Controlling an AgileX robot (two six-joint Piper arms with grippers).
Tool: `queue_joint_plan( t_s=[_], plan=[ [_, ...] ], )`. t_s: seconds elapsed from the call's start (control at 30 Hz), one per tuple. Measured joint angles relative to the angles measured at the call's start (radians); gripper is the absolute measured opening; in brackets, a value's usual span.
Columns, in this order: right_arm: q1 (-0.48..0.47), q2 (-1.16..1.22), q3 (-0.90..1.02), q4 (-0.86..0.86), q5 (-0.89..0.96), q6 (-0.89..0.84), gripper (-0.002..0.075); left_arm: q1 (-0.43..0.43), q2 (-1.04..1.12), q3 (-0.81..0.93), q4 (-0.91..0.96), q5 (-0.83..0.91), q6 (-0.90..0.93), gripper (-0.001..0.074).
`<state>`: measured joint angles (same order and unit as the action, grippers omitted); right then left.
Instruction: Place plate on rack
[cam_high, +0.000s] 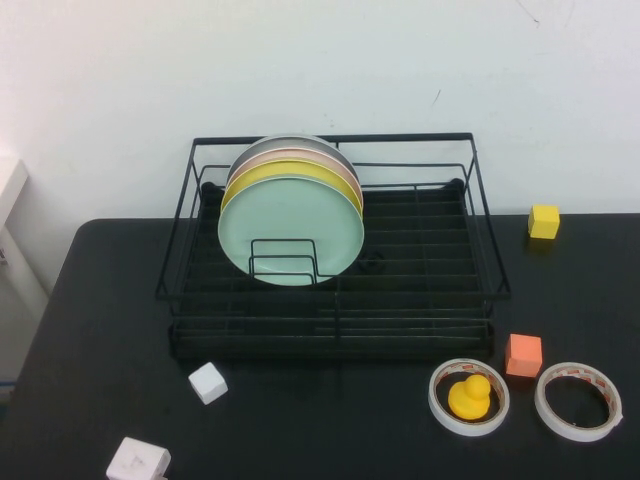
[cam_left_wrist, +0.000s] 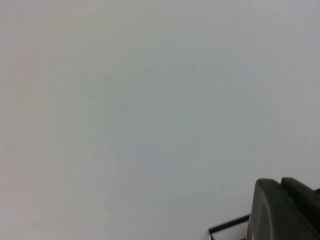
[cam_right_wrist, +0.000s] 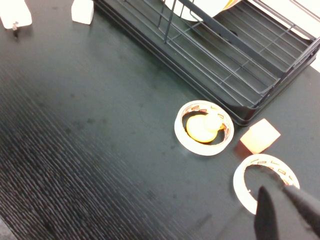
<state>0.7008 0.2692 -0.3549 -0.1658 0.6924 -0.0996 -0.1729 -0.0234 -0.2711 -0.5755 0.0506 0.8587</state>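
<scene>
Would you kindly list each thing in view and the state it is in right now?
plate: upright in the rack, front of the stack
rack: on the table, holding four plates
yellow duck: inside a tape ring
second tape ring: flat, nothing inside
left gripper: shut, raised facing the wall
right gripper: shut, raised short of the tape rings

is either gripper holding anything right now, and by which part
Nothing is held. The left gripper and right gripper are both shut and empty; the plate already stands in the rack.

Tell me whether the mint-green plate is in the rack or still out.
In. The round pale mint-green plate stands on edge inside the black wire dish rack, frontmost of the stacked plates, behind small upright dividers.
</scene>
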Motion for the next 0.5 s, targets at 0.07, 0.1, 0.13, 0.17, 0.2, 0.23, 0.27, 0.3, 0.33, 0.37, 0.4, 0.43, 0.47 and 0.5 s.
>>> queue_joint_plan(
  t_s=[0.07,0.1,0.13,0.17,0.2,0.23,0.27,0.3,0.33,0.37,0.4,0.43,0.47,0.5],
  plan=[
    [0.000,0.000,0.001,0.000,0.000,0.000,-0.0002,0.000,0.000,0.079,-0.049,-0.080,0.000,-0.0001],
    [0.000,0.000,0.001,0.000,0.000,0.000,-0.0002,0.000,0.002,0.110,-0.085,-0.108,0.000,-0.0001],
    [0.000,0.000,0.001,0.000,0.000,0.000,-0.0002,0.003,0.002,0.147,-0.118,-0.134,-0.005,-0.0001],
    [0.000,0.000,0.001,0.000,0.000,0.000,-0.0002,0.004,0.002,0.182,-0.145,-0.152,-0.019,-0.0001],
    [0.000,0.000,0.001,0.000,0.000,0.000,-0.0002,0.007,0.004,0.214,-0.159,-0.160,-0.034,-0.0001],
    [0.000,0.000,0.001,0.000,0.000,0.000,-0.0002,0.013,0.004,0.241,-0.161,-0.160,-0.059,-0.0001],
    [0.000,0.000,0.001,0.000,0.000,0.000,-0.0002,0.018,0.004,0.263,-0.146,-0.157,-0.093,-0.0001],
    [0.000,0.000,0.001,0.000,0.000,0.000,-0.0002,0.024,0.004,0.277,-0.118,-0.153,-0.134,-0.0001],
    [0.000,0.000,0.001,0.000,0.000,0.000,-0.0002,0.032,0.004,0.289,-0.065,-0.144,-0.182,-0.0001],
    [0.000,0.000,0.001,0.000,0.000,0.000,-0.0002,0.039,0.004,0.291,0.003,-0.134,-0.237,-0.0001],
    [0.000,0.000,0.001,0.000,0.000,0.000,-0.0002,0.045,0.005,0.291,0.080,-0.130,-0.287,-0.0001],
    [0.000,0.000,0.001,0.000,0.000,0.000,-0.0002,0.046,0.005,0.291,0.144,-0.130,-0.343,-0.0001],
    [0.000,0.000,0.001,0.000,0.000,0.000,-0.0002,0.046,0.005,0.291,0.221,-0.125,-0.421,-0.0001],
    [0.000,0.000,0.001,0.000,0.000,0.000,-0.0002,0.046,0.005,0.291,0.296,-0.124,-0.504,-0.0001]
  ],
)
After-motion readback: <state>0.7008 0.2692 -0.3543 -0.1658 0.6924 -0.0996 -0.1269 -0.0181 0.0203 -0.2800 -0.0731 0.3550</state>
